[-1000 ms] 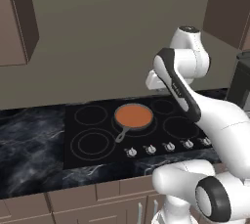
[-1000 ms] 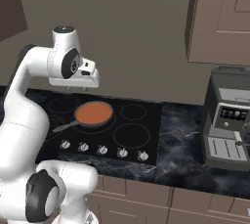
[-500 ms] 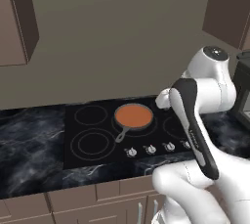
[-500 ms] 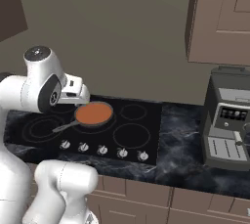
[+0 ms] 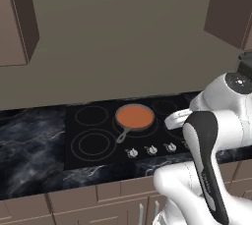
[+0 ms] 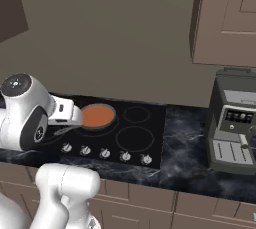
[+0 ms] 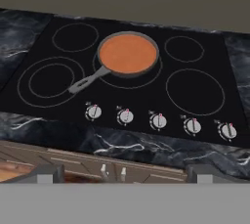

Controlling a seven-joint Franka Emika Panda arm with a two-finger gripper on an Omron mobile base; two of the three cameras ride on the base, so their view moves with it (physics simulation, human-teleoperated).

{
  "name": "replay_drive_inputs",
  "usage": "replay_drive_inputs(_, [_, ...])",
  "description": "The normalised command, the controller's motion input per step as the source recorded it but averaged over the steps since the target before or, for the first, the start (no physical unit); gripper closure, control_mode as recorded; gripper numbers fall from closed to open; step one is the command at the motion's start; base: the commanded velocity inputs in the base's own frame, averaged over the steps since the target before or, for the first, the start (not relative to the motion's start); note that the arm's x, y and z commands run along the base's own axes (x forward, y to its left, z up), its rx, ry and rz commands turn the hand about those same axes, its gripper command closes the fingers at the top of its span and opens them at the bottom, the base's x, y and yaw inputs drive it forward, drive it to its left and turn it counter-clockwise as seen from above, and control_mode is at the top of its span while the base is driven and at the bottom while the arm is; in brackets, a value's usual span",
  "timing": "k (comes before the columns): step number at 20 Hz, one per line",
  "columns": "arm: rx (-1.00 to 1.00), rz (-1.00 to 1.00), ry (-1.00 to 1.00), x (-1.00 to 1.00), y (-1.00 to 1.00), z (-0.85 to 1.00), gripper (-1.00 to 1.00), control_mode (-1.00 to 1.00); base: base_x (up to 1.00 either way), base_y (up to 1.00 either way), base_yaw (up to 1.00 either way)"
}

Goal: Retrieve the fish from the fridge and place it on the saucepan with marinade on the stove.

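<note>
**Well, pincer spread wide, pan dead ahead, fish nowhere obvious**

Well, we're looking straight along the hand, and the pincer (image 7: 124,174) is released: its two dark fingertips (image 7: 46,173) sit far apart at the bottom corners of the hand view, with nothing between them. No load on board, folks.

Ahead of it lies the stove (image 7: 146,100), black glass across the middle of the frame, with its row of knobs (image 7: 157,120) along the near edge. The saucepan (image 7: 129,73) sits on the middle ring, a little above centre in the hand view. So the target is up and forward of the open jaws, well apart from them.

Its handle (image 7: 88,82) is the long axis to watch. It runs down and to the left from the bowl, toward the big ring at the frame's left.

The marinade (image 7: 128,53) reads as one flat orange disc, smooth from rim to rim. Where the fish lies, I cannot tell. It may sit under that surface, or it may be off frame.

From the left base view the pan (image 5: 134,117) is at centre, with the arm's hand just to its right. My call: if a drop is yet to come, it wants the jaws over that disc, clear of the handle.
</note>
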Motion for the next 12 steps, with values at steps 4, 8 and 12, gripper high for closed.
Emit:
replay_drive_inputs(4, [0.00, 0.00, 0.00, -0.11, 0.00, -0.01, -1.00, 1.00, 0.00, 0.00, 0.00])
replay_drive_inputs(8, [0.00, 0.00, 0.00, 0.00, 0.00, 0.00, -1.00, 1.00, -0.31, 0.00, 0.00])
replay_drive_inputs(12, [0.00, 0.00, 0.00, 0.00, 0.00, 0.00, -1.00, 1.00, -0.84, 0.00, 0.00])
